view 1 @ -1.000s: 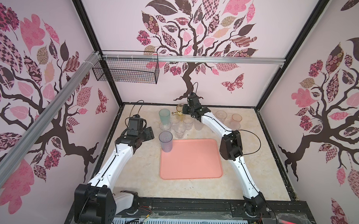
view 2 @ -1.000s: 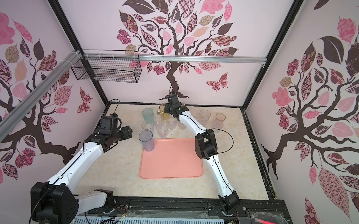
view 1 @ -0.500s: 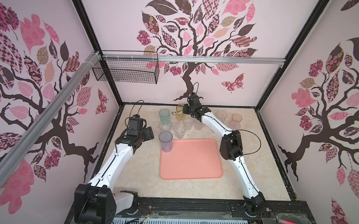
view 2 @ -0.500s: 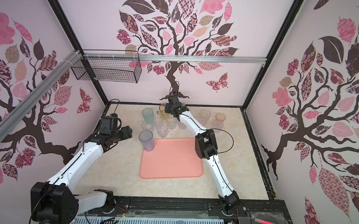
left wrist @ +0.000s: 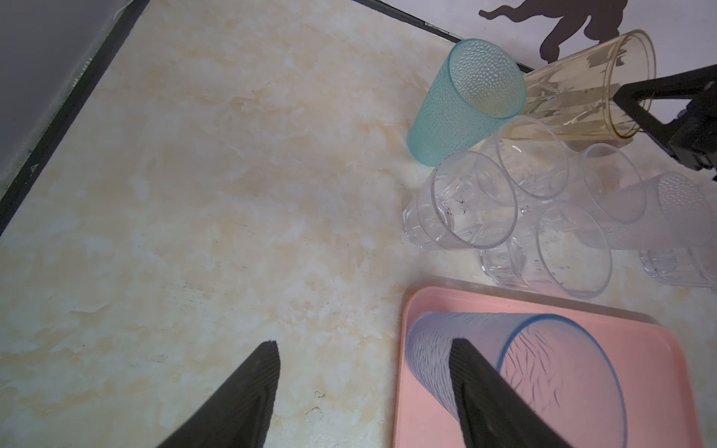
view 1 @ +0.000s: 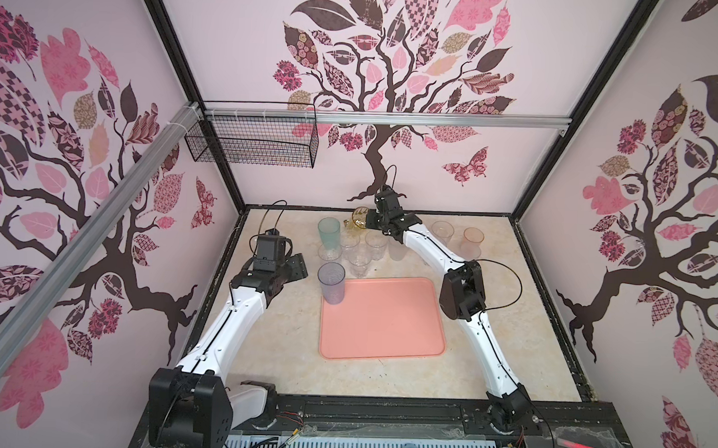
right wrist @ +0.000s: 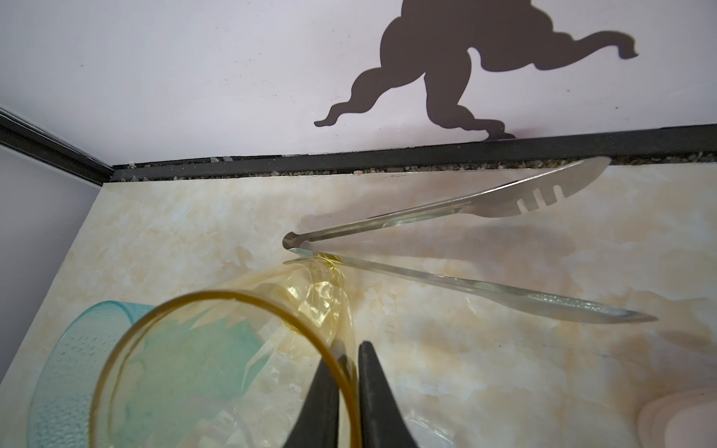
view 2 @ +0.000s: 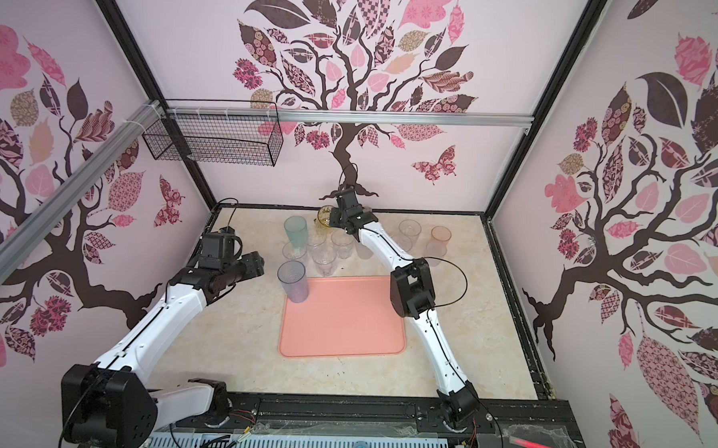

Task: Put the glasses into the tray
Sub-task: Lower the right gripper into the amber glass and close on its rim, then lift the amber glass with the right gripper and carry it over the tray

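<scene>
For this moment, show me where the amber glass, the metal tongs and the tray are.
amber glass [left wrist: 582, 97]: left wrist view, on its side wall.
tongs [right wrist: 574, 182]: right wrist view, on the slotted upper blade.
tray [view 1: 386, 317]: in a top view, on its bare floor.

Seen from above, a marble-look tabletop [view 2: 218, 352] sits inside a booth with pink tree-patterned walls. A salmon-pink tray [view 2: 344, 336] lies in the middle, and a tall blue tumbler [view 2: 292, 282] stands upright on its far left corner. Beyond the tray are a cluster of clear faceted tumblers [view 2: 324, 259] and a teal tumbler [view 2: 295, 230]. The left gripper [view 2: 257, 265] hangs just left of the blue tumbler. The right gripper [view 2: 335, 223] meets an amber tumbler [view 2: 323, 220] near the back wall.
</scene>
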Controlling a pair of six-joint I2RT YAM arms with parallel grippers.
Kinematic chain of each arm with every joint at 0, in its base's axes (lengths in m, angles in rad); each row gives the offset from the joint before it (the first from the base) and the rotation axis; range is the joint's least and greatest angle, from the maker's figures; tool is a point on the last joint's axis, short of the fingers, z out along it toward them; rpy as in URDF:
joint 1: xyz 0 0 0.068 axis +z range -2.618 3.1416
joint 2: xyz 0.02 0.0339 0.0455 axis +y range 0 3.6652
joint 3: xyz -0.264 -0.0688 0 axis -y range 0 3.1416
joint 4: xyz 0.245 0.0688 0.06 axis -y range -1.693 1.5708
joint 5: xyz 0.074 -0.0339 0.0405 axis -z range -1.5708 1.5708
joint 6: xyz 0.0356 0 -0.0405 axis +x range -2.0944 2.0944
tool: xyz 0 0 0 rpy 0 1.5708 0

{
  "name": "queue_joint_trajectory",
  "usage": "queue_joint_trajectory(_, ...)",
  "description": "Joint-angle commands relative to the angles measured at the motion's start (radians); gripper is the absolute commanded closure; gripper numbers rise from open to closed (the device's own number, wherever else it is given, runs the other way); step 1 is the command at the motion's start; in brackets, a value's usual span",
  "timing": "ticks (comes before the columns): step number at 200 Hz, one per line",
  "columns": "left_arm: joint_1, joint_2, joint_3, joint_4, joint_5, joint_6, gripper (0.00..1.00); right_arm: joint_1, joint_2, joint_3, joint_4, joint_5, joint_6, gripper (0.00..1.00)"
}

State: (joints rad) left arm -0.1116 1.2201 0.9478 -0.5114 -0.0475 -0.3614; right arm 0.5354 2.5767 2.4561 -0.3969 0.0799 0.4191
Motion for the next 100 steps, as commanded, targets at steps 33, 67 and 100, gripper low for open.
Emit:
queue_joint_trajectory(33, 0.006, -0.008, 0.003, -0.001, -0.002, 0.009, 0.27, 0.003, -0.187, 0.024, -0.026, -0.019, -0.015, 0.88)
queue_joint_trajectory(67, 0.005, -0.008, 0.003, 0.002, -0.003, 0.009, 0.27, 0.003, -0.243, 0.024, -0.05, -0.024, -0.017, 0.89)
queue_joint_trajectory(100, 0.006, -0.011, -0.002, 0.004, -0.001, 0.005, 0.27, 0.004, -0.316, 0.015, -0.093, -0.025, -0.004, 0.89)
